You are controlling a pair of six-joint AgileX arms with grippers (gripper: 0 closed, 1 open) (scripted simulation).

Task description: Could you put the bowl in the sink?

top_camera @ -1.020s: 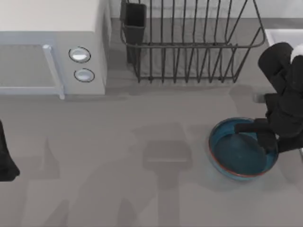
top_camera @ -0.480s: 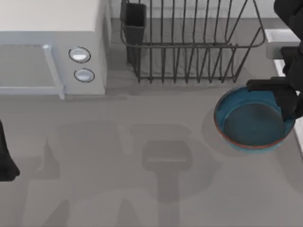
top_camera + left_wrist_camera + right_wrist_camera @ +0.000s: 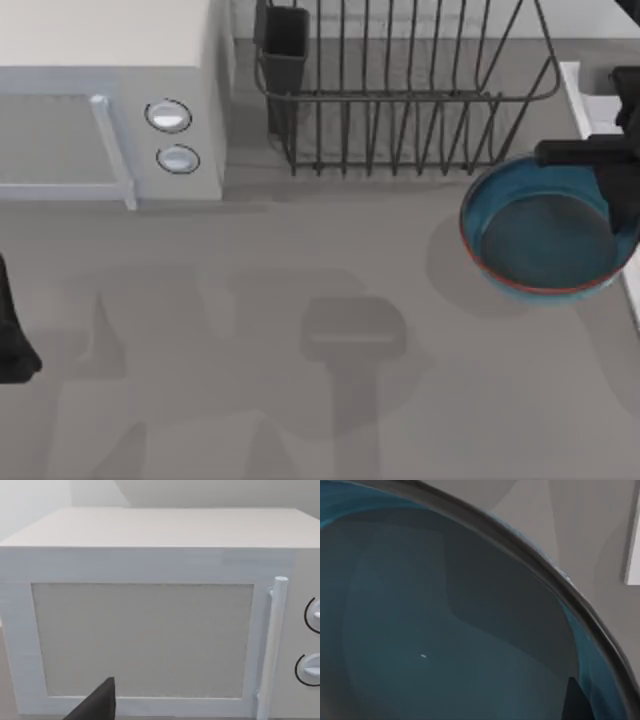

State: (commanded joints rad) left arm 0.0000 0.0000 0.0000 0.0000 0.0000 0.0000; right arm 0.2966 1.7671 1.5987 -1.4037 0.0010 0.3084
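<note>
The blue bowl (image 3: pixel 540 240), teal inside with a thin reddish rim line, hangs above the table at the right side, casting a shadow to its left. My right gripper (image 3: pixel 606 186) is shut on the bowl's right rim, at the top view's right edge. The sink (image 3: pixel 574 84) shows as a pale raised rim just right of the bowl, mostly out of frame. The right wrist view looks into the bowl (image 3: pixel 445 630), with a strip of the sink's rim (image 3: pixel 634 555) beyond it. My left arm (image 3: pixel 12 340) stays parked at the left edge.
A white microwave (image 3: pixel 100 100) stands at the back left and faces the left wrist camera (image 3: pixel 150 630). A dark wire dish rack (image 3: pixel 400 90) with a cutlery cup (image 3: pixel 285 45) stands at the back, just behind the bowl.
The right gripper has lifted the bowl off the table and carried it back and to the right, toward the sink's rim. The left arm has not moved.
</note>
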